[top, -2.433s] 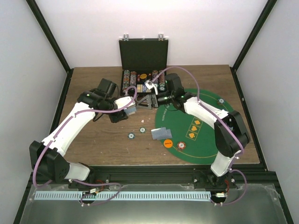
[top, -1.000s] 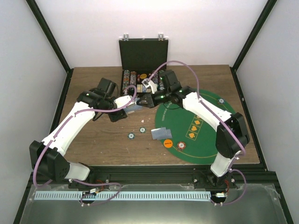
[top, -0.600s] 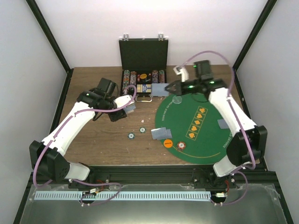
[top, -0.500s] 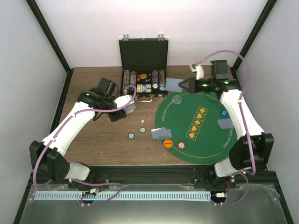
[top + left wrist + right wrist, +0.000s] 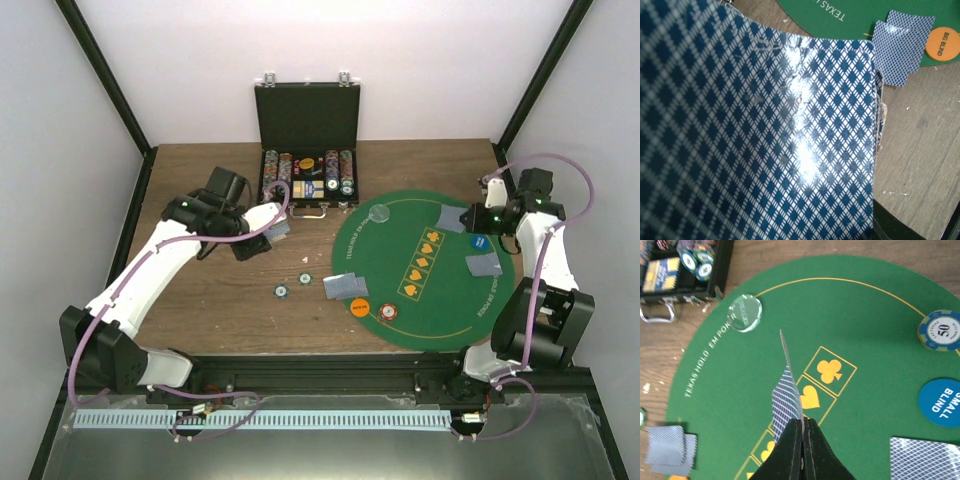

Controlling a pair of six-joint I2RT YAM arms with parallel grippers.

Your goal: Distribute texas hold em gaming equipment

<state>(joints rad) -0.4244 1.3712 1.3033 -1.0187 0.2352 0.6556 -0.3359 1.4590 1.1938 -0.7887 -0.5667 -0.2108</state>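
Here, nearest the arm bases: a red striped poker chip (image 5: 386, 313) lies on the front part of the round green felt mat (image 5: 440, 310). An orange "BIG BLIND" button disc (image 5: 359, 308) is just left of it, at the mat's edge. Right behind the disc, two overlapping grey-blue-backed playing cards (image 5: 345, 287) lie face down across the mat's left rim. Left of those, on the brown wooden table (image 5: 220, 310), are a teal striped poker chip (image 5: 282, 291) and a second teal chip (image 5: 304, 279), apart from each other.

Left gripper (image 5: 272, 232): over bare table between the teal chips and the case, clamped on a stack of diamond-backed cards (image 5: 765, 140). The stack fills the left wrist view and the fingers are hidden behind it.

Right half of the mat: two more face-down cards (image 5: 483, 265), with a blue "SMALL BLIND" button disc (image 5: 480, 241) just behind them. A blue striped "50" chip (image 5: 940, 330) lies farther on.

Right gripper (image 5: 802, 427): pinched tight on a single card (image 5: 786, 390), held tilted above the mat's far right part.

Far left rim of the mat: a clear round button disc (image 5: 379, 212). Farthest back is a black hinged case (image 5: 307, 115), lid upright, with rows of chips (image 5: 340, 165) in its tray.
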